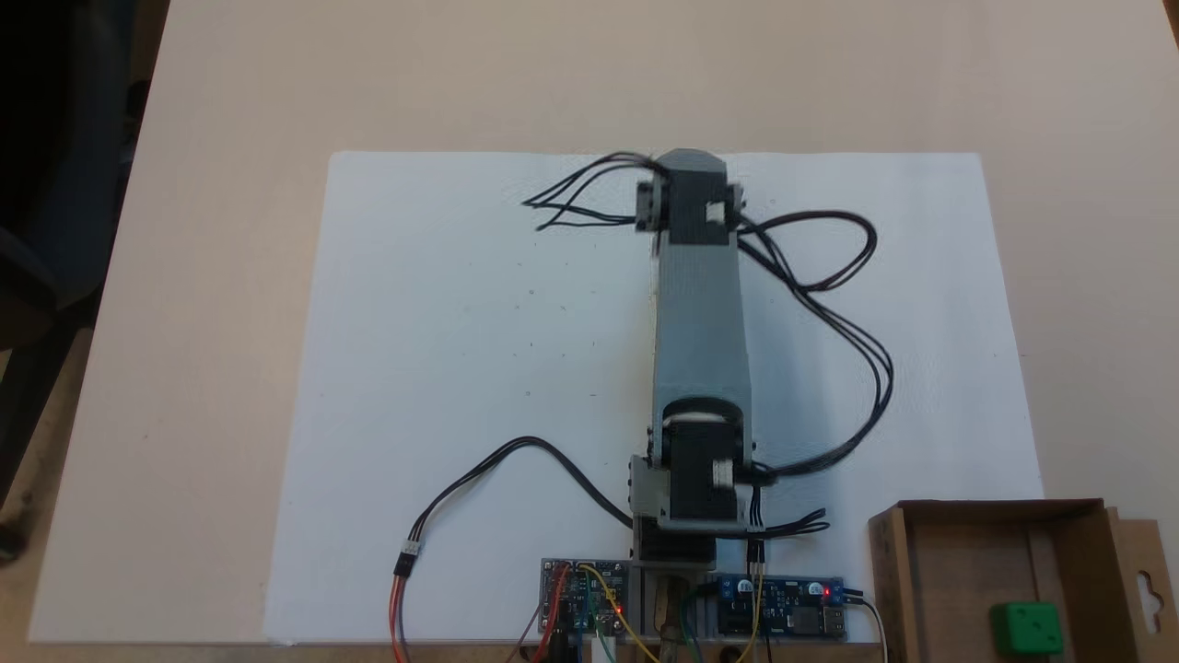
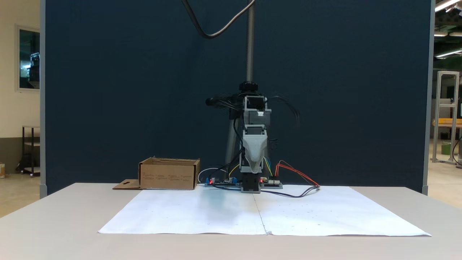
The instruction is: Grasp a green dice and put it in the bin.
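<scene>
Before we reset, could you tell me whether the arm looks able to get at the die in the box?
Probably yes: the box is open-topped beside the arm's base, and nothing covers the die.

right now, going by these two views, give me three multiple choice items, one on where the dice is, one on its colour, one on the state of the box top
1. Where is the dice?
A. on the white paper
B. inside the cardboard box
C. on top of the arm

2. What colour is the dice?
A. red
B. blue
C. green

3. How is the top of the box?
A. open
B. taped shut
C. covered by a lid

Answers:
1 B: in a fixed view from above, the dice lies on the floor of the cardboard box, off the white paper.
2 C: its faces are bright green with dark pips.
3 A: the same view looks straight down onto the box's inner floor, and its side flap lies folded outward; in a fixed view from the front the cardboard box has no lid on it.
</scene>
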### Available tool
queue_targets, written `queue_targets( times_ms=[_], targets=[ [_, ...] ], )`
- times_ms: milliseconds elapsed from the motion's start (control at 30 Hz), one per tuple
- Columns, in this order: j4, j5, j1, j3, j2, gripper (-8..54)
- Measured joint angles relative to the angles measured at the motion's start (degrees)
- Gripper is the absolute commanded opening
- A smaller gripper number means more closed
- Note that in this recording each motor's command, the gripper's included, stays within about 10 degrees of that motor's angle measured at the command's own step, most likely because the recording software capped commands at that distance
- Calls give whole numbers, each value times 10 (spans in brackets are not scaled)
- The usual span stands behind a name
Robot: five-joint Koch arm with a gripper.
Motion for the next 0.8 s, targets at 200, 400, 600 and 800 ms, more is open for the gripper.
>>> queue_targets(
  times_ms=[200, 400, 600, 800],
  targets=[
    [-139, 0, -4, 75, 54, 431],
    [-269, 0, 11, 74, 108, 433],
    [-386, 0, 31, 120, 137, 434],
    [-511, -3, 35, 258, 144, 434]
  ],
)
